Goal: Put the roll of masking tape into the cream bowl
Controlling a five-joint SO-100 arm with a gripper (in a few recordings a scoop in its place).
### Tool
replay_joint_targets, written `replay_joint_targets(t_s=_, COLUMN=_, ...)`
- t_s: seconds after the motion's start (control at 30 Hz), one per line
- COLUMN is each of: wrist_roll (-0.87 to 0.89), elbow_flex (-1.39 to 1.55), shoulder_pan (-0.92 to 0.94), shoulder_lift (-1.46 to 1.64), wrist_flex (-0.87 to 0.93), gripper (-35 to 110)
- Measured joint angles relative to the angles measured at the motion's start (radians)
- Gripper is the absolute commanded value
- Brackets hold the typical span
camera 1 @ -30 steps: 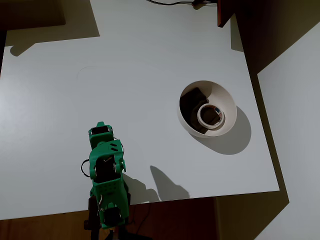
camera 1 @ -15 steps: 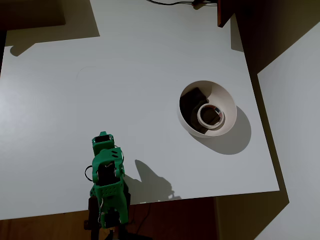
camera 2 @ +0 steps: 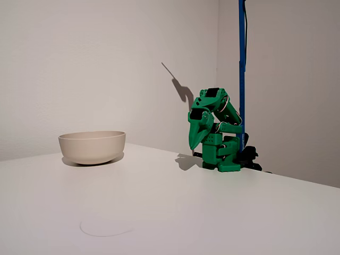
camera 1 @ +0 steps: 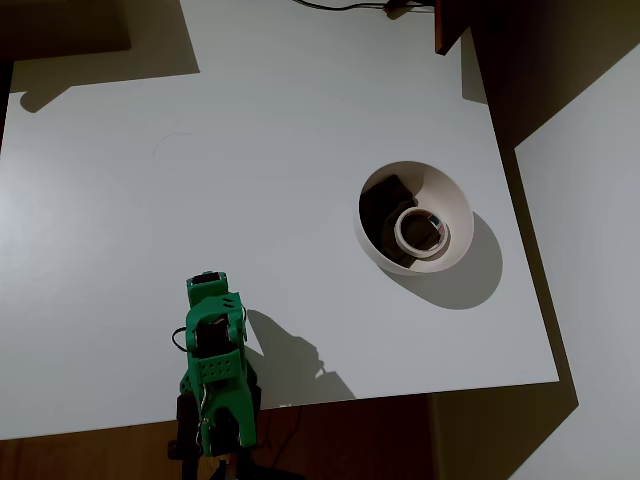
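The green arm [camera 1: 213, 375] has drawn back toward its base at the near edge of the white table [camera 1: 150, 200] in the overhead view, its tip now lower in the picture than a second ago and its shadow stretched out to the right. In the fixed view the arm sits folded on itself, the gripper [camera 2: 196, 142] pointing down just above the tabletop beside its base; its fingers appear closed to a point and hold nothing.

The roll of masking tape [camera 1: 420, 231], a small off-white ring with a wide hole and a faint printed core, lies flat inside the cream bowl [camera 1: 448, 190], toward the right side of the bowl's floor. A dark brown blocky lump [camera 1: 383, 201] rests in the bowl too, to the left of the roll and partly in shadow. The bowl stands on the right half of the table, well apart from the gripper. Bowl, roll and lump lie where they lay in the earlier frames.

In the fixed view the bowl [camera 2: 92, 146] stands far left of the arm, smooth and thin-rimmed, its contents hidden by the wall.
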Motion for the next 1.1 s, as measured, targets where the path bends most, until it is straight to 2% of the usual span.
replay_joint_targets(t_s=0.27, wrist_roll=-0.002, elbow_flex=0.094, shoulder_pan=0.0, shoulder_lift=-0.003, wrist_flex=-0.003, gripper=-8)
replay_joint_targets(t_s=1.1, wrist_roll=0.002, elbow_flex=0.097, shoulder_pan=0.014, shoulder_lift=0.0, wrist_flex=-0.003, gripper=-8)
